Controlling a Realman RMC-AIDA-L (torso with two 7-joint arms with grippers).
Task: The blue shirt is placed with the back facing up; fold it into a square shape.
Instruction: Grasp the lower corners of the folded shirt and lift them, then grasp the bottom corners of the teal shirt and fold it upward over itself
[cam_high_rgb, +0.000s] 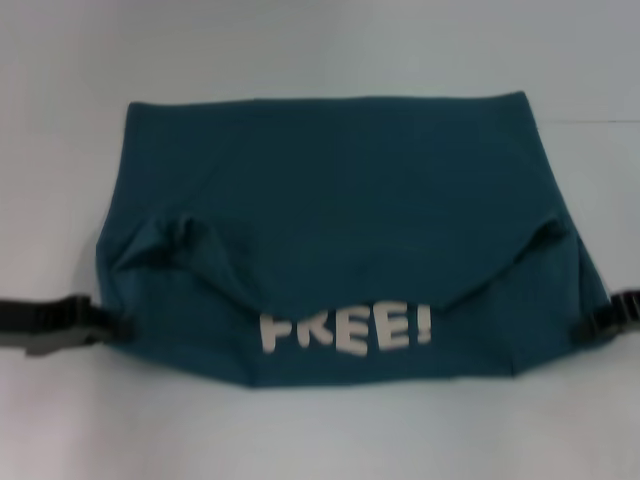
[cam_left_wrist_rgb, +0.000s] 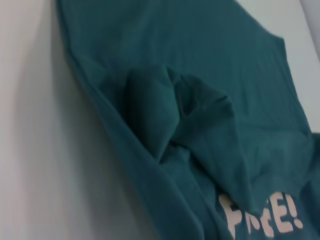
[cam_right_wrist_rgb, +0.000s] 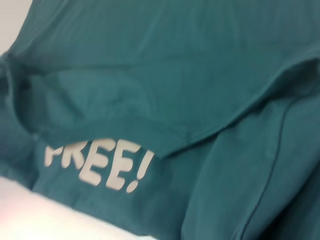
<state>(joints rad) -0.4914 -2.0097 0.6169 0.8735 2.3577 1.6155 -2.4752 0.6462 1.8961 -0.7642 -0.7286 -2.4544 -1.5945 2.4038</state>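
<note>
Both tools, left (cam_high_rgb: 112, 325) and right (cam_high_rgb: 582, 330), touch the blue shirt's (cam_high_rgb: 330, 200) side edges; grip unclear.

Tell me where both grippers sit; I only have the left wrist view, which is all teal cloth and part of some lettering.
Observer: In the head view the left gripper is at the left near edge of the blue shirt, low on the white table.
Operator: Give me the right one.
Observer: The right gripper is at the shirt's right near edge, opposite the left.
Operator: Read out the full lettering.
Observer: The white lettering says FREE!, on a strip that shows below a folded-over layer, near the robot.
</note>
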